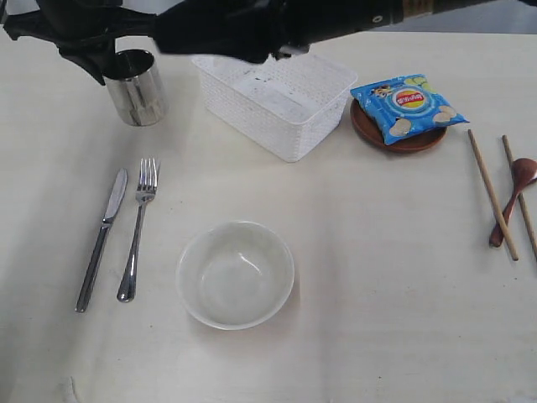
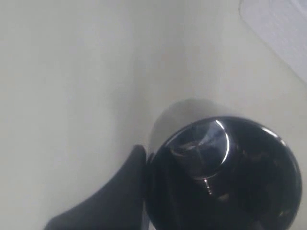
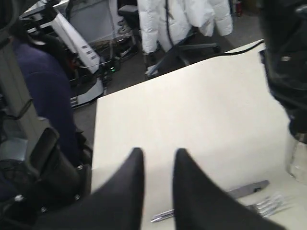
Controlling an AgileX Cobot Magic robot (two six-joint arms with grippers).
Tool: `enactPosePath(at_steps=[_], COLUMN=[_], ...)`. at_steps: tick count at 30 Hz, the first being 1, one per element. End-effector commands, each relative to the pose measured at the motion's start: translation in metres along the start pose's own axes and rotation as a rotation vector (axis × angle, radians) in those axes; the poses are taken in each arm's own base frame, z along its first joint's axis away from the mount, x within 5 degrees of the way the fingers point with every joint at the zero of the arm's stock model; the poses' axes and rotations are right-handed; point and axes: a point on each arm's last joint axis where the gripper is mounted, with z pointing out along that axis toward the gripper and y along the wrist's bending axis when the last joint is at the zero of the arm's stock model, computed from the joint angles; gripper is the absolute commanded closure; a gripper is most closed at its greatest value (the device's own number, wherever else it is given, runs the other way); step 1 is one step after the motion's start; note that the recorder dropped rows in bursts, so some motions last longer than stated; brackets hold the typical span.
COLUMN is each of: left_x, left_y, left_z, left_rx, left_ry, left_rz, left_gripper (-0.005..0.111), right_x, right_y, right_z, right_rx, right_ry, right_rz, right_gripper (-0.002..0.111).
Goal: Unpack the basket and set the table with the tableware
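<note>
L jaws: one finger [image 2: 112, 194] pressed to the outer wall of the steel cup [image 1: 134, 88]. 2nd finger not seen, so clenched vs. released can't be told. Cup above desk [image 1: 377, 277], far-left corner.

R jaws: parted a little, nothing betw. them, above the desk.

Basket [image 1: 252, 113] at mid far edge. Plate [image 1: 403, 143] w/ chip bag [image 1: 409, 105] on it, just right of basket. Chopsticks [image 1: 492, 195] + spoon [image 1: 513, 197] by right edge. Knife [image 1: 101, 239] & fork [image 1: 138, 227] side by side nr left edge. Bowl [image 1: 236, 274] centre, toward near edge.
</note>
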Motion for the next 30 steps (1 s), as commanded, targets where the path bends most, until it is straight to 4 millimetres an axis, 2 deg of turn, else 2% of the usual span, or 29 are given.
enactPosePath(at_steps=[1,5,7,12,17,21,30], left_x=[-0.009,-0.016,-0.018,-0.02,-0.022,-0.023,-0.02], left_y=[-0.002,-0.003,-0.003,0.0,0.005,0.007,0.01], left_z=[-0.003,0.012,0.02,0.033,0.034,0.037,0.059], left_rx=[-0.005,-0.007,-0.012,-0.04,-0.065,-0.066,-0.082], left_ry=[-0.026,-0.007,0.007,0.03,0.019,0.023,0.062], left_rz=[-0.002,-0.004,-0.004,0.006,0.011,0.006,0.011], left_gripper=[0.107,0.107,0.107,0.107,0.107,0.107,0.107], right_x=[-0.013,-0.015,-0.012,0.014,0.036,0.046,0.047], right_y=[-0.02,-0.037,-0.046,-0.082,-0.108,-0.115,-0.114], right_z=[-0.03,-0.058,-0.067,-0.092,-0.109,-0.111,-0.109], right_rx=[0.177,0.278,0.331,0.552,0.753,0.808,0.784], right_ry=[-0.086,-0.146,-0.156,-0.17,-0.145,-0.117,-0.111], right_rz=[0.073,0.205,0.208,0.29,0.294,0.283,0.282], right_gripper=[0.107,0.108,0.108,0.108,0.108,0.108,0.108])
